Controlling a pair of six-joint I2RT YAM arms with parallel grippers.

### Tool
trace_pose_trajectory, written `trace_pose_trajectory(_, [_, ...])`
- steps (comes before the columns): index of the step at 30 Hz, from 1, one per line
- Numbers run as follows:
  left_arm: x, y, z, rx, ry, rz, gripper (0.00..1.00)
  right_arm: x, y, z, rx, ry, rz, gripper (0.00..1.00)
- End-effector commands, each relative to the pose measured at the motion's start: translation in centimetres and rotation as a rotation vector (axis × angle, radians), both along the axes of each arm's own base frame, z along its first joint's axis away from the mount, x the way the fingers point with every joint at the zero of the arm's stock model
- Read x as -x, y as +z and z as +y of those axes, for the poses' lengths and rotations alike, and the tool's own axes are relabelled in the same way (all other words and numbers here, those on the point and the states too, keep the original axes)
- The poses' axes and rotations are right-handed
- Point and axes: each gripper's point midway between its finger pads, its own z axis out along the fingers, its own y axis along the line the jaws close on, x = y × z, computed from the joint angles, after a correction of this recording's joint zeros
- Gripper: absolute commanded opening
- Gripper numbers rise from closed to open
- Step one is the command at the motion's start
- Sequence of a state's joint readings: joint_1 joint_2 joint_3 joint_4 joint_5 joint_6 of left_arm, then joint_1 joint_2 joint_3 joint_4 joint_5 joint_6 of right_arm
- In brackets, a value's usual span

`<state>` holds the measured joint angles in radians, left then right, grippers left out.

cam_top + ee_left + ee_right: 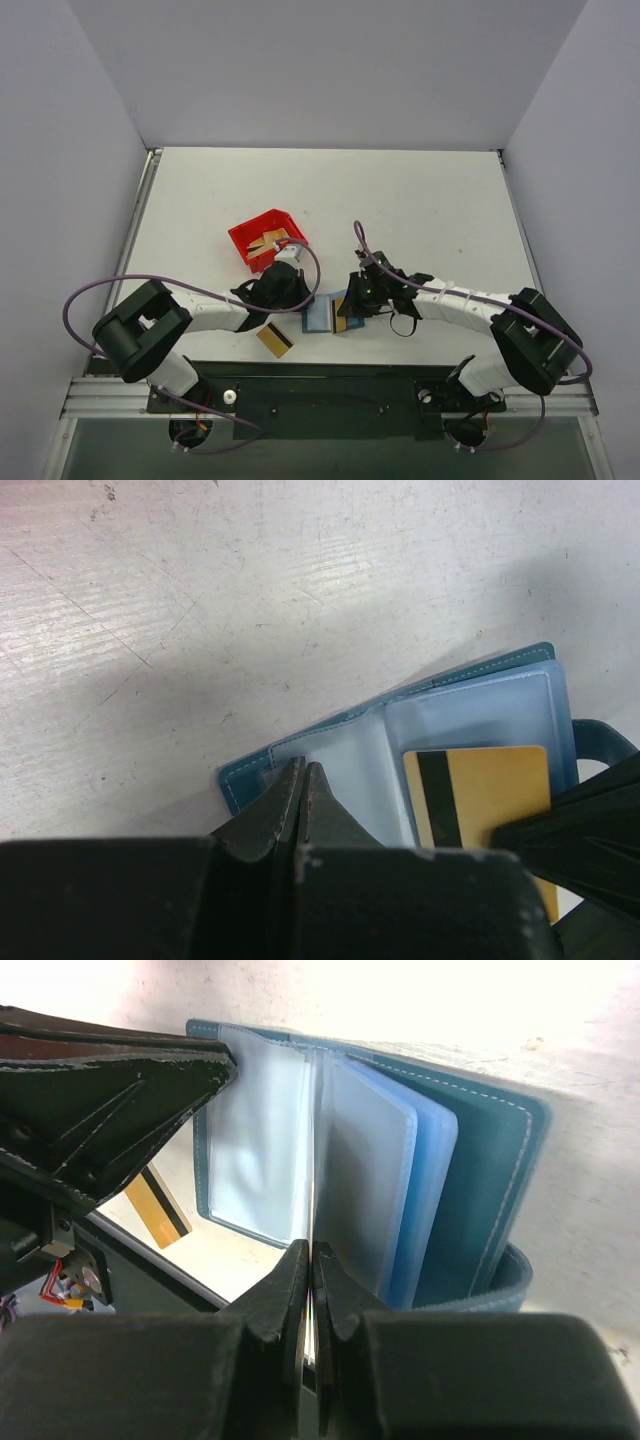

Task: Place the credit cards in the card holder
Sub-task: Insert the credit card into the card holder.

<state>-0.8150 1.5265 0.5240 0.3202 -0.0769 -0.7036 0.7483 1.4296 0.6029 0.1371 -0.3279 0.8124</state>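
Right hand [313,1260] is clamping tight on one credit card [490,785], holding it at the open card holder [322,316], which is lying at lower centre of the overhead frame. Left hand [303,778], fingers together, is bearing on the holder's left-of-frame flap; pinching or pinning, I cannot tell. No card looks seated yet. A second card [274,340] is waiting on the surface [420,200] at the holder's lower left, with more apparently sitting in the red bin [250,238].

the top camera looks steeply down from above the near edge, taking in the whole table [400,190]. both wrist cameras sit very close, sharing the open card holder [322,316] by that edge's middle.
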Motion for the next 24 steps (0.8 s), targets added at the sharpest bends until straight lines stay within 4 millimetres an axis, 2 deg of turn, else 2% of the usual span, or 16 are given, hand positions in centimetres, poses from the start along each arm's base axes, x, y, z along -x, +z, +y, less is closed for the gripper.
trace_pose_trajectory(1, [3.1,-5.3,4.1,-0.195,-0.011,0.133,0.00,-1.4,1.7,-1.1,0.044,-0.013,-0.088,0.00])
trace_pose_trajectory(9, [3.1,-5.4,4.0,-0.189,-0.008,0.135,0.00,-3.1,2.3,-1.9,-0.011,-0.001,-0.062,0.00])
trace_pose_trajectory(17, [3.2,-5.5,4.1,-0.190,-0.008,0.139,0.00,-2.4,1.8,0.0,-0.142,0.051,0.009,0.00])
trace_pose_trajectory(24, [3.3,-5.6,4.3,-0.194,-0.004,0.143,0.00,-1.8,1.0,0.3,-0.184,0.042,0.060,0.00])
